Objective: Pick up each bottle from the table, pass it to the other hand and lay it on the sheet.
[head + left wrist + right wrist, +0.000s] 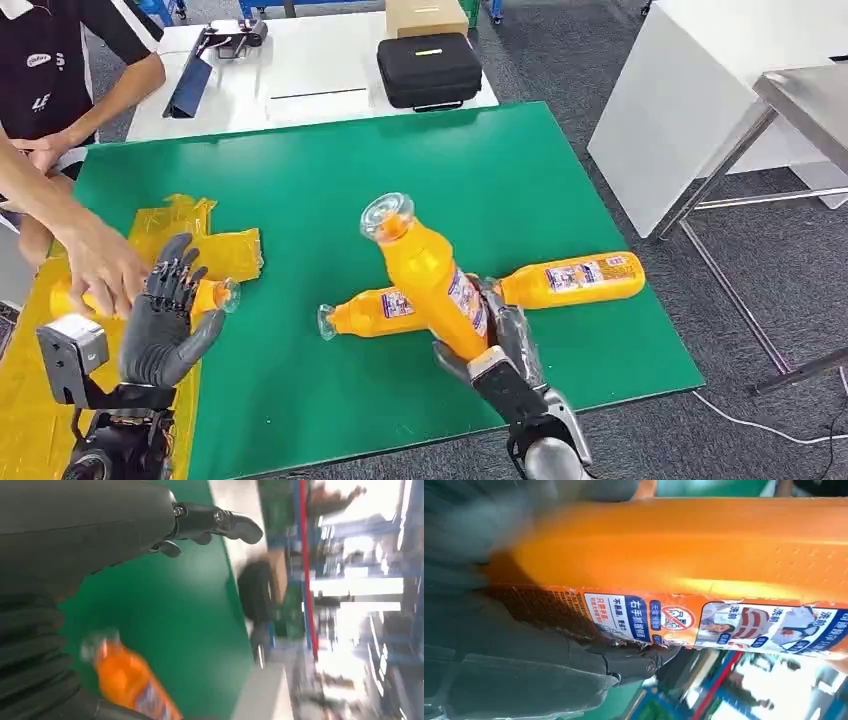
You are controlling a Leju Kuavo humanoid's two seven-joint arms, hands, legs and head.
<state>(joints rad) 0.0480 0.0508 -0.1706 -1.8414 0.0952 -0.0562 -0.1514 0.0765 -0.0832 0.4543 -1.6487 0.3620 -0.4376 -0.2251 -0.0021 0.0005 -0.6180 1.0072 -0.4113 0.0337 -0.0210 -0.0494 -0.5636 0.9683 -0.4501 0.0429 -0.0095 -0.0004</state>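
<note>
Right hand: the right hand [497, 345] has its fingers wrapped round the lower body of 1 bottle [432, 276], raised off the desk [560, 170]; the right wrist view shows the label [704, 622] close against the palm.
Held bottle: tilted, base in the hand, cap up and leaning toward the robot's left, above the 2 bottles lying on the desk.
Left hand: the left hand [165, 315] is raised, fingers spread and apart, holding nothing; it hovers over the edge of the sheet [190, 235].
Key relation: the held bottle lies to the right of the left hand, well apart, its long axis slanting cap-first toward that hand. The cap end and neck are the free part; the base is covered by the right hand.
Step, judged: pickup looks done, the pass comes next; both arms need to close the gap across the green top.
Other bottles: 1 [372, 312] lies just beside the right hand, cap to the left; 1 [575, 279] lies farther right.
On the sheet: 1 bottle [215, 294] lies there, under a person's hand [100, 265].
Risk, judged: the person's hand sits just beside the left hand.
</note>
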